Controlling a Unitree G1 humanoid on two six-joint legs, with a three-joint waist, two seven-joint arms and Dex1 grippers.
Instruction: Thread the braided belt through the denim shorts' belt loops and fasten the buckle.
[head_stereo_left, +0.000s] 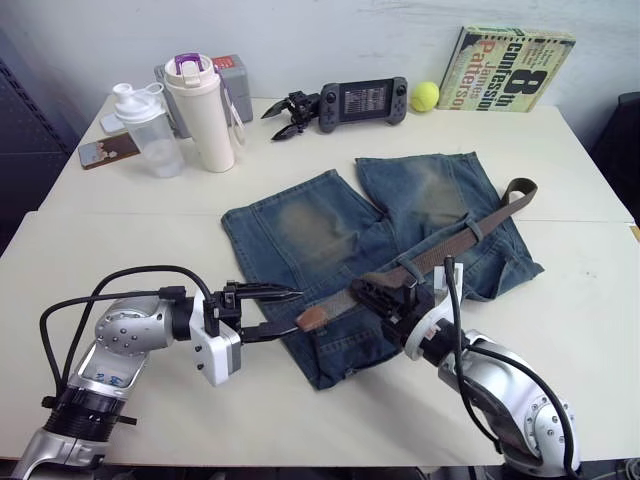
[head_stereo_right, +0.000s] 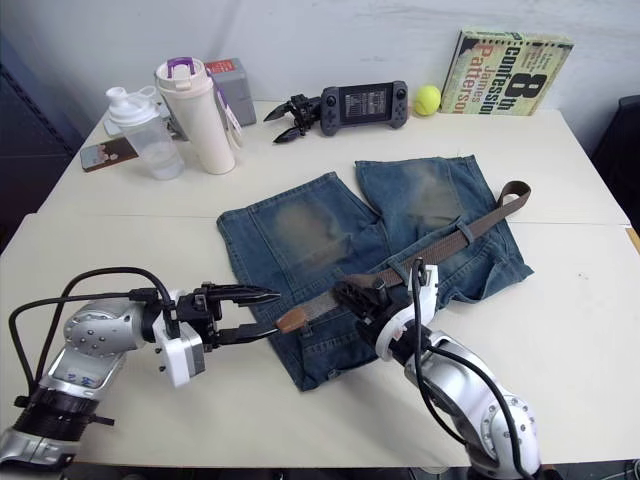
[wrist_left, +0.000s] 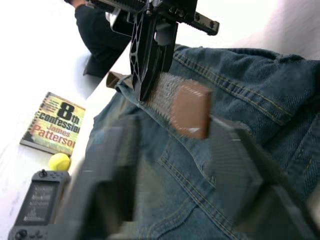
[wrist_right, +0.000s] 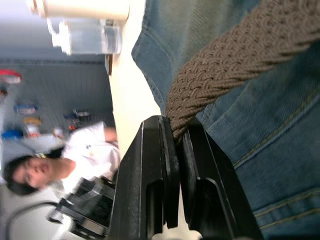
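At the near edge of the white table (head_stereo_left: 120, 240), the left gripper (head_stereo_left: 277, 309) hovers with its two black fingers spread apart and nothing between them, level with the tan leather tip (head_stereo_left: 311, 319) of the braided belt (head_stereo_left: 440, 250) and just left of it. The right gripper (head_stereo_left: 368, 297) has its fingers pinched tight on the woven strap just behind that tip, holding it above the near waistband of the denim shorts (head_stereo_left: 330, 240). Farther right the belt runs under at least one of the belt loops (head_stereo_left: 478, 229), and its far end (head_stereo_left: 521, 190) lies past the shorts' right edge; the buckle cannot be made out. By my reading the threading is partly done: the tip has just been handed over, remaining loops and fastening are left.
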